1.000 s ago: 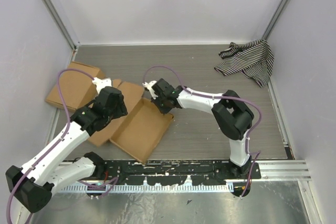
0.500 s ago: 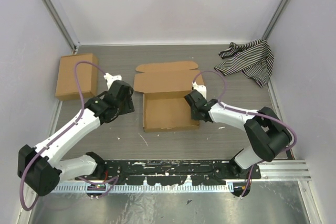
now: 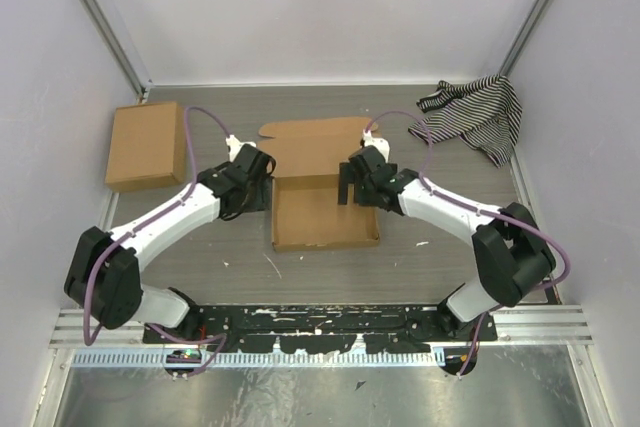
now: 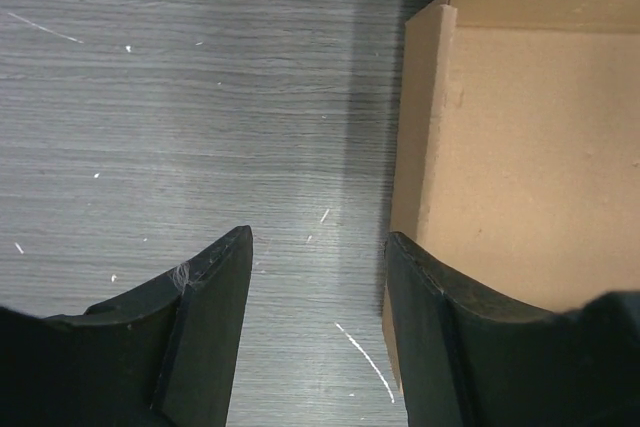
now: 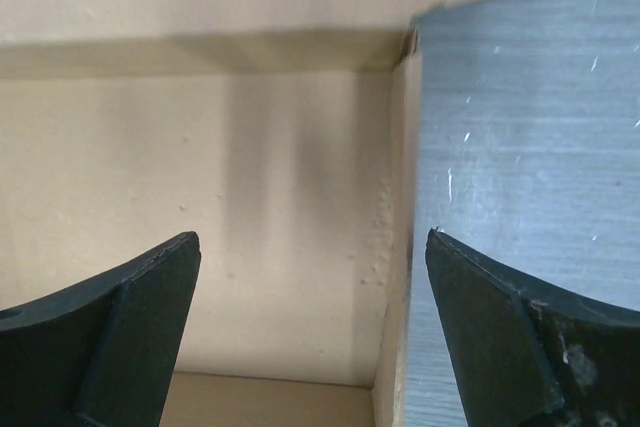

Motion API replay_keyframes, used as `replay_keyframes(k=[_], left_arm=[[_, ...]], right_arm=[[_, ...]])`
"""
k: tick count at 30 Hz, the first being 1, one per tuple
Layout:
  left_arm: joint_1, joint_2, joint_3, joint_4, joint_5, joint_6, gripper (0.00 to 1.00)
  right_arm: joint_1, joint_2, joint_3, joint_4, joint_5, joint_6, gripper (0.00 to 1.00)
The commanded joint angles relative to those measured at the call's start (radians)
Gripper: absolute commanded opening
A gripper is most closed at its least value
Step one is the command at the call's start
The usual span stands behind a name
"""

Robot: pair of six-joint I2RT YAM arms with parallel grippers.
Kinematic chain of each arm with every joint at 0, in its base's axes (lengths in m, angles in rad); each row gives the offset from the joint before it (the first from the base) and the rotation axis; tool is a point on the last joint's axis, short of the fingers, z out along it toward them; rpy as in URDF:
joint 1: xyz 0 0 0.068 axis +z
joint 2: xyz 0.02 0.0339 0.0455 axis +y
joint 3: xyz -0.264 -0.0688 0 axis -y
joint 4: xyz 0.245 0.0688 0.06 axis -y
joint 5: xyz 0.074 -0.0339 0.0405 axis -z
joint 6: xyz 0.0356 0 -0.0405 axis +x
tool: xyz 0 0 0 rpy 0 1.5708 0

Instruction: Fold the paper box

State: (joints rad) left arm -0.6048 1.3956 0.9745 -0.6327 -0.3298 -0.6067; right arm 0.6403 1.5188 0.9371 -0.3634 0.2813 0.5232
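The paper box (image 3: 325,215) lies in the middle of the table as a shallow brown tray, its lid flap (image 3: 315,145) flat behind it. My left gripper (image 3: 264,184) is open just outside the tray's left wall (image 4: 420,127). In the left wrist view the gap of this gripper (image 4: 318,240) is over bare table, and the right finger (image 4: 430,327) is at the wall. My right gripper (image 3: 358,191) is open wide at the tray's back right corner. In the right wrist view this gripper (image 5: 312,239) straddles the right wall (image 5: 400,247) without touching it.
A squarer brown cardboard box (image 3: 147,145) sits at the back left. A black-and-white striped cloth (image 3: 475,117) lies crumpled in the back right corner. White side walls enclose the table, and a metal rail (image 3: 320,327) runs along the near edge.
The paper box went from tilted at the left to squared up at the centre. My right gripper has opened and let go of it. My left gripper moved right to the box's left wall.
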Motion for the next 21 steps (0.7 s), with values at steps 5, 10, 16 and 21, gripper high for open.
replay_keyframes(k=[5, 10, 16, 21], left_arm=[[0.002, -0.073, 0.018, 0.081, 0.027, 0.053, 0.63], [0.003, -0.056, 0.034, 0.121, -0.01, 0.079, 0.64], [0.12, 0.093, 0.227, 0.039, 0.043, 0.075, 0.64], [0.282, 0.217, 0.317, 0.037, 0.119, 0.044, 0.65]], right_arm=[[-0.077, -0.188, 0.081, 0.035, 0.158, 0.001, 0.45], [-0.125, -0.168, 0.07, 0.097, 0.105, -0.103, 0.01], [-0.291, -0.014, 0.205, 0.085, -0.115, -0.075, 0.56], [-0.438, 0.109, 0.316, 0.088, -0.315, -0.074, 0.88]])
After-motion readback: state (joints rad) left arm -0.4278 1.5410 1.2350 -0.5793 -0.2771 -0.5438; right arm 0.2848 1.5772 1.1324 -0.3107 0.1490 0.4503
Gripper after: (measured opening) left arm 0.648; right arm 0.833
